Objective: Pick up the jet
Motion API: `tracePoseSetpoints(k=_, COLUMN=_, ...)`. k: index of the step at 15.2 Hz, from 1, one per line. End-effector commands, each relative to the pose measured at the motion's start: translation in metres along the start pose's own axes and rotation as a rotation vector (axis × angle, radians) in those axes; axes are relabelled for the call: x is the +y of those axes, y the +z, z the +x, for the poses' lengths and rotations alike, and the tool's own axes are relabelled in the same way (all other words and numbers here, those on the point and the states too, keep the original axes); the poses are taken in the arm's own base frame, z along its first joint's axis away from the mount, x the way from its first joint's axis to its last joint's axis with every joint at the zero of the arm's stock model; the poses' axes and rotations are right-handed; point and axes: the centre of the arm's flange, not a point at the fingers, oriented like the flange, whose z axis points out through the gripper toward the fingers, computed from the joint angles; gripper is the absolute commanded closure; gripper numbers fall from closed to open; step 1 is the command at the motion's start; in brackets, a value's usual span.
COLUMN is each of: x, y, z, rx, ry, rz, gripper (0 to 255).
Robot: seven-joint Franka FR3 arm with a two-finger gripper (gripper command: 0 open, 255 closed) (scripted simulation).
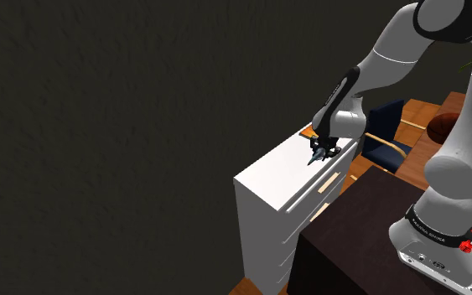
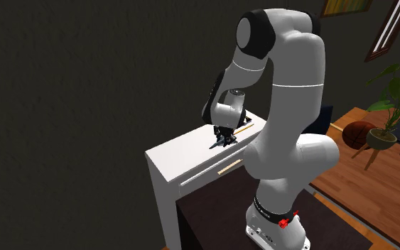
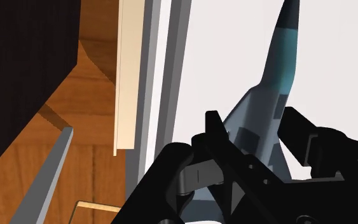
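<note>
A small grey jet [image 3: 282,57] with a blue-tinted canopy and dark nose lies on the top of a white dresser [image 1: 267,176]. My black gripper [image 3: 257,124] points down at it, and the two fingers clasp the fuselage from either side near the wings. In the shoulder view the gripper [image 1: 323,151] sits over the jet [image 1: 316,157] near the dresser's far end. The second exterior view shows the gripper [image 2: 224,133] pressed down on the jet [image 2: 218,143] close to the dresser's [image 2: 184,153] front edge.
A flat orange, book-like thing lies on the dresser just beyond the gripper. The dresser drawers have pale handles [image 1: 324,183]. My dark stand [image 1: 351,243] stands close against the dresser. A blue chair [image 1: 389,134] stands on the wood floor behind, and a potted plant [image 2: 386,99] and a brown ball [image 2: 358,133] stand on a wooden table.
</note>
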Motion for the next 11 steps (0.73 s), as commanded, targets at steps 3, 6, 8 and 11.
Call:
tracePoseSetpoints(k=3, x=0.001, y=0.000, z=0.000, rx=-0.001, ry=0.001, rz=-0.001, gripper=255)
tracePoseSetpoints(k=6, x=-0.003, y=-0.010, z=-0.001, rx=-0.001, ry=0.001, rz=-0.001, gripper=255)
tracePoseSetpoints(k=8, x=-0.005, y=-0.020, z=0.000, rx=-0.001, ry=0.001, rz=-0.001, gripper=255)
tracePoseSetpoints(k=11, x=-0.008, y=-0.036, z=0.000, rx=-0.001, ry=0.001, rz=-0.001, gripper=255)
